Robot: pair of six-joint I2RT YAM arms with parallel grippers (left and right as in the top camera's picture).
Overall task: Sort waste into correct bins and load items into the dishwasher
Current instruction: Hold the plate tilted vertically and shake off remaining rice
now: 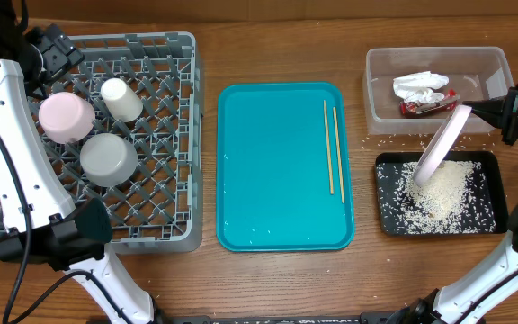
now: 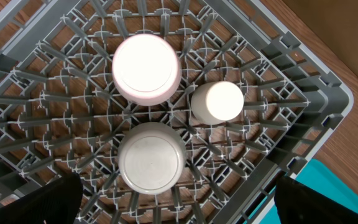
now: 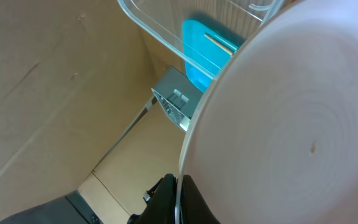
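Rice [image 1: 439,189] lies heaped in the black tray [image 1: 486,220], the pink plate [image 1: 441,144] tilted above it, apparently pinched at its rim by the right gripper [image 1: 477,110]. The left gripper [image 2: 176,198] hangs spread above the dish rack [image 2: 316,93]. Print on the red wrapper [image 1: 428,106], in the clear tub [image 1: 372,83], is unreadably small.
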